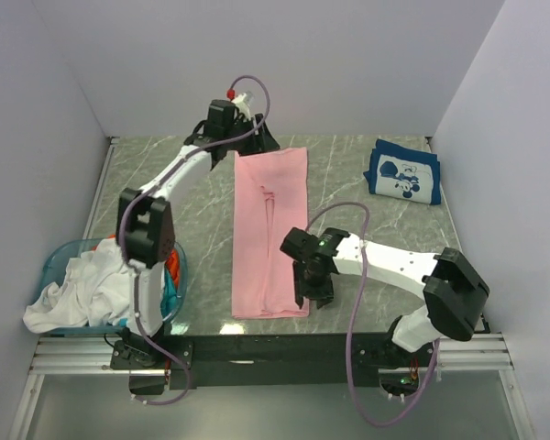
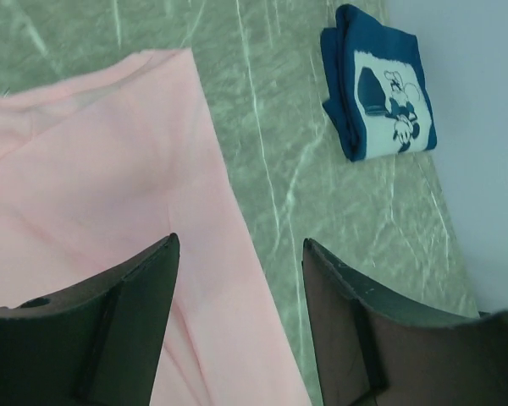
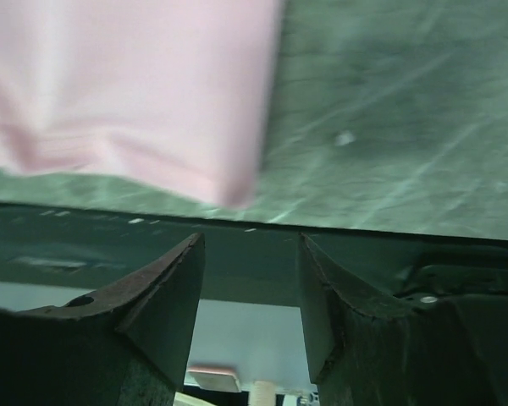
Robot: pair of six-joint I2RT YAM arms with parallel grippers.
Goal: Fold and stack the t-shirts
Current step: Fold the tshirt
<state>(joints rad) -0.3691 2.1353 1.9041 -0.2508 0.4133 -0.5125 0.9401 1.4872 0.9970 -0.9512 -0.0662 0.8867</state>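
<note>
Green-grey marbled stone makes up the surface (image 1: 348, 197), which is closed in by plain white walls on the left, far and right sides.

The light pink t-shirt (image 1: 270, 229) lies flat near the middle. It is folded lengthwise into a long narrow strip that runs from close to the far edge almost to the near edge. A small crease shows in its upper half.

The navy t-shirt (image 1: 403, 172) sits in the far right corner, well apart from the pink one. It is folded into a compact packet with its white cartoon print facing up.

At the near left corner stands a translucent blue basket (image 1: 60, 252). A crumpled white t-shirt (image 1: 82, 289) spills over its rim, with bits of orange cloth (image 1: 172, 261) and teal cloth (image 1: 170, 295) beside it.

The left arm (image 1: 179, 170) reaches to the far end of the pink strip. In the left wrist view the left jaws are spread wide and hold nothing. The strip's right edge (image 2: 229, 220) runs between them, and the navy packet (image 2: 381, 85) shows beyond.

The right arm (image 1: 385, 261) stretches in from the near right, its head beside the strip's near right corner. In the right wrist view the right jaws are also parted and hold nothing. The pink corner (image 3: 229, 190) lies just ahead of them, near the surface's near edge.
</note>
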